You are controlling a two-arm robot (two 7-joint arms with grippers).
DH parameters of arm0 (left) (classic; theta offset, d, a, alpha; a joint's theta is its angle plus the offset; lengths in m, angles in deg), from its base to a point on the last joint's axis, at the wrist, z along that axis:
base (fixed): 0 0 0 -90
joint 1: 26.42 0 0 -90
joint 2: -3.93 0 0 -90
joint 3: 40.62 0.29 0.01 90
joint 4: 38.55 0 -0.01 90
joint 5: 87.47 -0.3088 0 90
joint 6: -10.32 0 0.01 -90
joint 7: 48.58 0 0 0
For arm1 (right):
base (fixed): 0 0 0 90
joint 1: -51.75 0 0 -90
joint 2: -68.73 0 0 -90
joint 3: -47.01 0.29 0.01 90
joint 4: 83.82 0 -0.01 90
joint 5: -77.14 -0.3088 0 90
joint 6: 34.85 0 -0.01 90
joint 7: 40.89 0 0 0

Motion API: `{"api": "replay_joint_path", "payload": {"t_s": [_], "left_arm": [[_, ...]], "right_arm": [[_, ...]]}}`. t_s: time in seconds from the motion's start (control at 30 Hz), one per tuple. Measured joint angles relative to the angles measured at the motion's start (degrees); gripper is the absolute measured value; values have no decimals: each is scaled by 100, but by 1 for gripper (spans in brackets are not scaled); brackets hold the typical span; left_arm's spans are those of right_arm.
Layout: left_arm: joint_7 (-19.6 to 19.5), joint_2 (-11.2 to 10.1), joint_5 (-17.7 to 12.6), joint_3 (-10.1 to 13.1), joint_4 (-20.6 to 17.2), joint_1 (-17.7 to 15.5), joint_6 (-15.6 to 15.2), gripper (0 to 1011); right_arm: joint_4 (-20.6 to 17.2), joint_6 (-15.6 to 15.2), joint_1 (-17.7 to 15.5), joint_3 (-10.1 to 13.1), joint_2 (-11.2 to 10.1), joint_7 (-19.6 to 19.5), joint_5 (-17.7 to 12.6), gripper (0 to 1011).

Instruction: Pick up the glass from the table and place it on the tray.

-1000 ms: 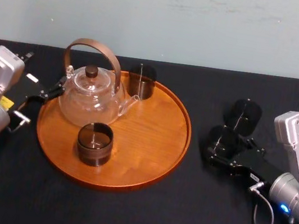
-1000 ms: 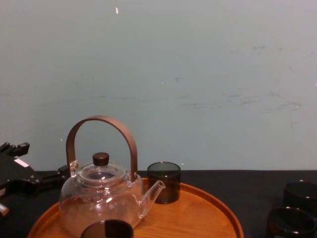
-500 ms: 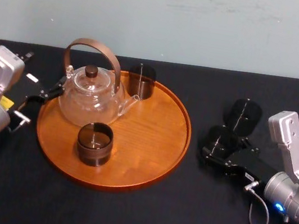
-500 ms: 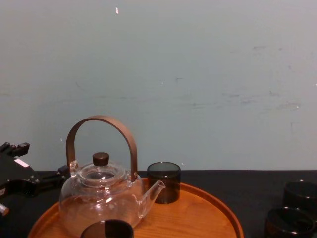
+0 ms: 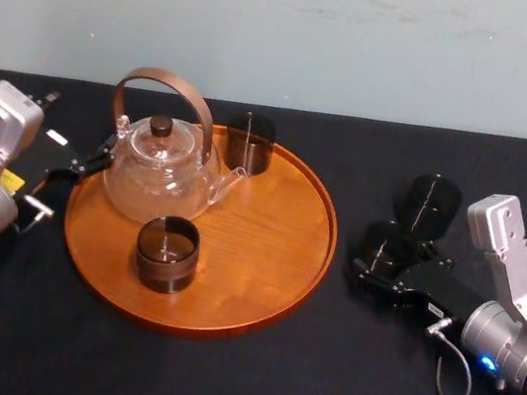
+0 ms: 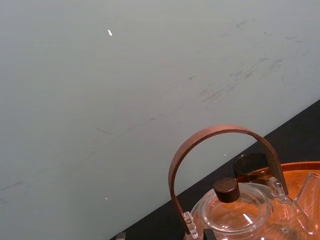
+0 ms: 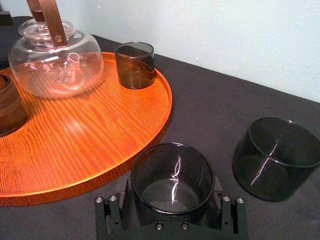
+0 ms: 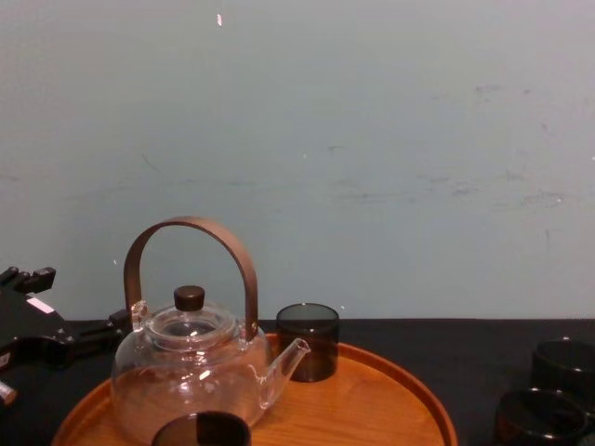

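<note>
A smoky dark glass [image 5: 383,245] stands low on the black table [image 5: 214,380], to the right of the round orange-brown tray [image 5: 270,249]. My right gripper [image 5: 384,262] is open around it. In the right wrist view the glass [image 7: 172,180] sits between the two fingers, a short way from the tray's rim [image 7: 150,135]. The chest view catches this glass [image 8: 539,416] at the lower right. My left gripper [image 5: 89,162] is parked by the tray's left rim, open and holding nothing.
On the tray stand a clear teapot [image 5: 160,166] with a brown arched handle and two dark glasses, one behind it [image 5: 249,142] and one in front [image 5: 166,252]. Another dark glass [image 5: 431,202] stands on the table just beyond the one between my right gripper's open fingers.
My right gripper and the glass between its fingers have slid a little to the left, toward the tray. The left arm has not moved.
</note>
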Motion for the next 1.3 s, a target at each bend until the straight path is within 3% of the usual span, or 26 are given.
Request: {"api": "replay_joint_path", "payload": {"t_s": [0.6,0.8,1.3], "left_arm": [[0,0,0,0,0,0,0,1001],[0,0,0,0,0,0,0,1001],[0,0,0,0,0,0,0,1002]], "right_arm": [[-1,0,-4,4,-6,-10,0,999],[-4,-2,-7,7,-7,-12,-1,902],[-8,-6,-8,7,-7,-12,-5,903]]}}
